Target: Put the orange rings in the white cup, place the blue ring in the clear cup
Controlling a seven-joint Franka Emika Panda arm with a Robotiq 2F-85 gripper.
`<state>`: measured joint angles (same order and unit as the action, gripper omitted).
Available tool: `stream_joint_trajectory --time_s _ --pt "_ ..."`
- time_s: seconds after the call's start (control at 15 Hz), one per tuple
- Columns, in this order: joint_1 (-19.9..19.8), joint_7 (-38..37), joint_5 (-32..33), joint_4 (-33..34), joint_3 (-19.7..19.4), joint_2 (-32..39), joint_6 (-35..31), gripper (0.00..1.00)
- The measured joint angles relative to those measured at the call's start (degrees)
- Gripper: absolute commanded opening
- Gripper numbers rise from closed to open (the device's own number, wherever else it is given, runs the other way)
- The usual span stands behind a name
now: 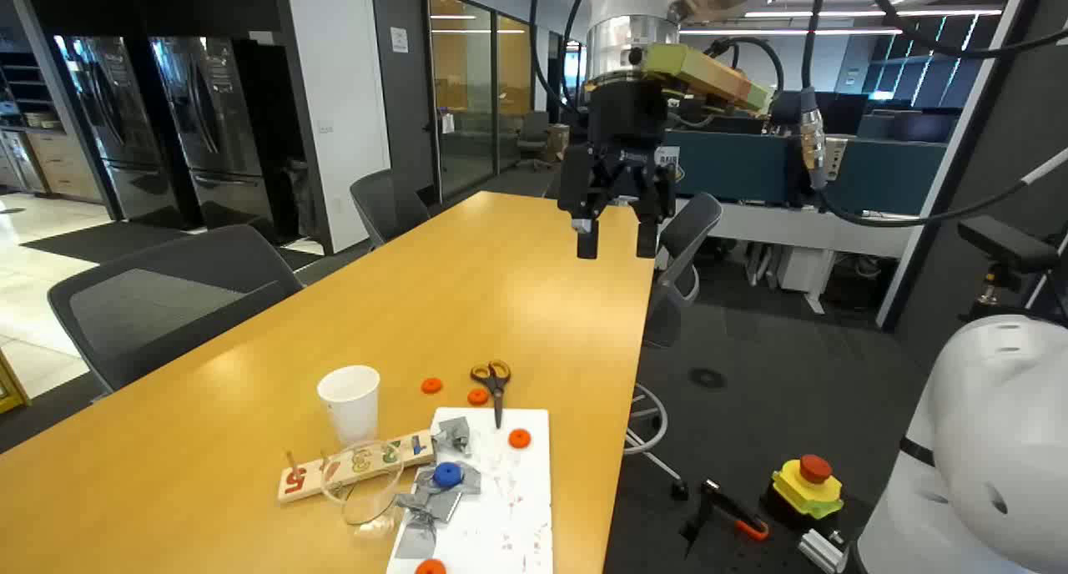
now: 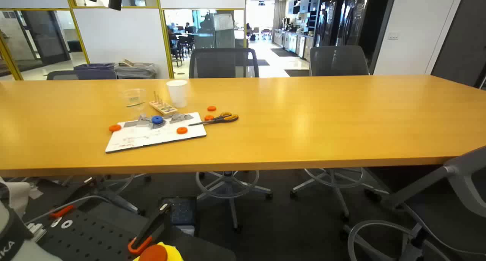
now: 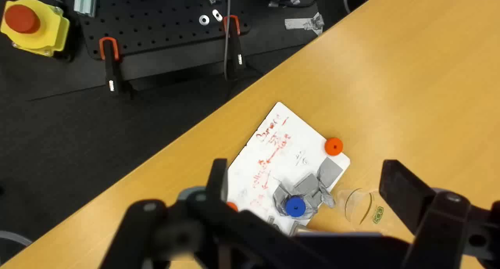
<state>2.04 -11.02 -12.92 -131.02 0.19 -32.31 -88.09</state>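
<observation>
Above the table (image 1: 517, 307), the gripper (image 1: 617, 242) hangs spread wide, empty. Near the whiteboard (image 1: 501, 511), the plain white cup (image 1: 349, 400) stands upright, mouth up. Flat orange rings (image 1: 519, 438) lie on and near the board, the blue ring (image 1: 447, 474) on tape (image 1: 471, 481).

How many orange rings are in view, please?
4: two orange rings on the table near the scissors, one on the whiteboard, one at its edge; the white cup may hide more.
</observation>
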Motion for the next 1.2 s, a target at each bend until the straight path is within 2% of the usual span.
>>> stream_joint_trajectory --time_s 0.53,0.67,0.87,1.2 --pt "-0.1 0.1 0.0 0.4 0.0 -0.4 0.0 1.0" --pt "-0.3 0.8 0.0 -0.6 0.0 -0.2 -1.9 1.0" --pt "-0.5 2.5 0.4 -3.9 0.0 0.9 -10.7 1.0" --pt "-0.6 4.5 0.9 -9.2 0.2 6.9 -30.8 1.0"
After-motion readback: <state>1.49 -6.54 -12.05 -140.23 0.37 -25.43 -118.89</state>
